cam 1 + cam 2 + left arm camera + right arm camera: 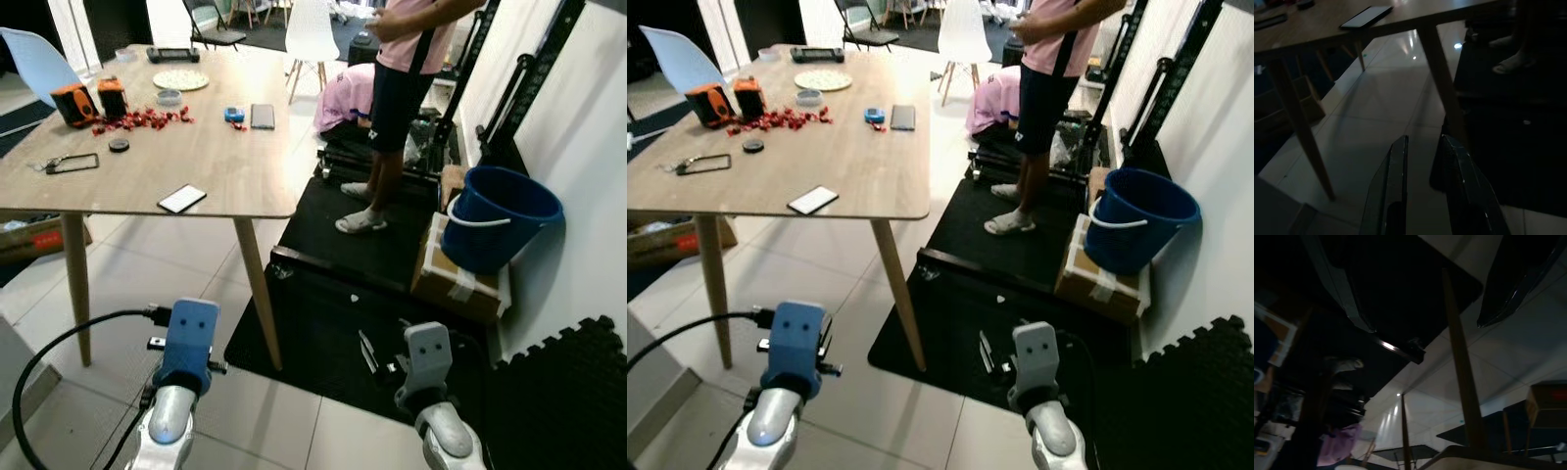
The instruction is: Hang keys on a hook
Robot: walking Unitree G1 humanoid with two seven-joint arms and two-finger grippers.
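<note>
the small bunch of keys [47, 164] is seen lying flat at the far-left edge of the light wooden desk [211, 157], nearer the narrowly parted left gripper [1422, 196] than the widely spread right gripper [1420, 289].

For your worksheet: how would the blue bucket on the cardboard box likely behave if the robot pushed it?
The blue bucket leans against the wall atop the cardboard box, so a push would probably tip it or slide it off. It looks like plastic, likely light unless filled; its contents cannot be seen. Its white handle should swing.
</note>
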